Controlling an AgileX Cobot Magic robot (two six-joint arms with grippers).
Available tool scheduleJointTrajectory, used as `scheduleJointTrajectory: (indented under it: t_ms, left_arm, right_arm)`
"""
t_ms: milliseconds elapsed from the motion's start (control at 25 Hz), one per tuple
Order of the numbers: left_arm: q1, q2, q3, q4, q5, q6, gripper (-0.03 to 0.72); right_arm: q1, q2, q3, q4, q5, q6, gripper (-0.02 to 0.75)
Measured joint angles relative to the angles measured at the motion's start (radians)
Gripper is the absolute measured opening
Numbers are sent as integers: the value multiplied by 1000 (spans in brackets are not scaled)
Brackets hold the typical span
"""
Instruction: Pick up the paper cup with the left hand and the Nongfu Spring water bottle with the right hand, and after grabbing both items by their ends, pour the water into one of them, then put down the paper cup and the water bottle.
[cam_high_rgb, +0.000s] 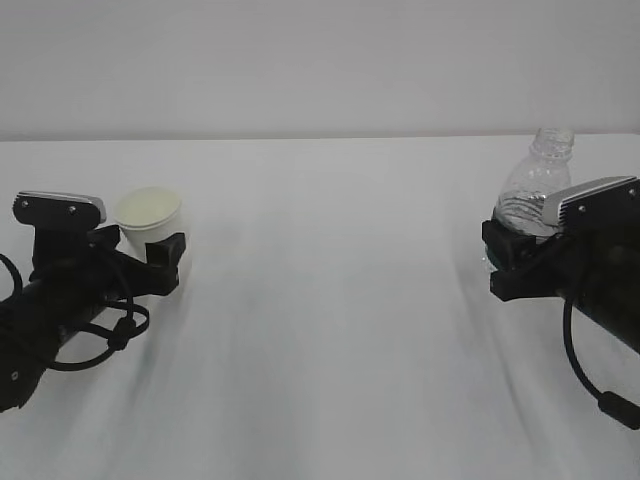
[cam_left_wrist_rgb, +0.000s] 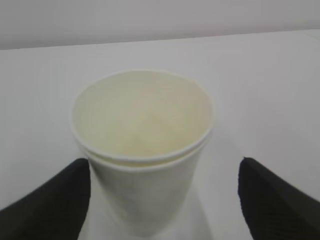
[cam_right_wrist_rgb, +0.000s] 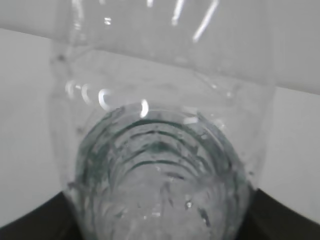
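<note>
The white paper cup (cam_high_rgb: 150, 210) stands upright on the table, its cream inside facing up (cam_left_wrist_rgb: 142, 125). My left gripper (cam_high_rgb: 152, 245) is open around it. In the left wrist view the left gripper (cam_left_wrist_rgb: 163, 167) has its left finger (cam_left_wrist_rgb: 55, 200) right beside the cup's wall, while the right finger (cam_left_wrist_rgb: 275, 200) stands well apart. The clear Nongfu Spring water bottle (cam_high_rgb: 535, 180) stands upright and capless at the right. My right gripper (cam_high_rgb: 510, 255) is shut on its lower body. The bottle (cam_right_wrist_rgb: 160, 100) fills the right wrist view, and the right gripper (cam_right_wrist_rgb: 160, 210) presses both sides. Clear water (cam_right_wrist_rgb: 150, 205) shows low inside.
The white table (cam_high_rgb: 330, 320) stretches bare between the two arms, with a pale wall (cam_high_rgb: 320, 60) behind it. Black cables (cam_high_rgb: 590, 380) hang from both arms near the front edge.
</note>
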Motion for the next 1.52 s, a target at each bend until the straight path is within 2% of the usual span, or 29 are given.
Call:
scheduleJointTrajectory:
  t_ms: [360,920,1520]
  left_arm:
    - [0,64,-76,-44,0,0,687]
    - [0,151,-173,-50,-2,0,682]
    - [0,170,-227,-73,-2,0,661]
  right_arm:
    - [0,-2,0,0,0,-4,428]
    - [0,-2,0,0,0,-7,428]
    - [0,-2,0,0,0,-9,428]
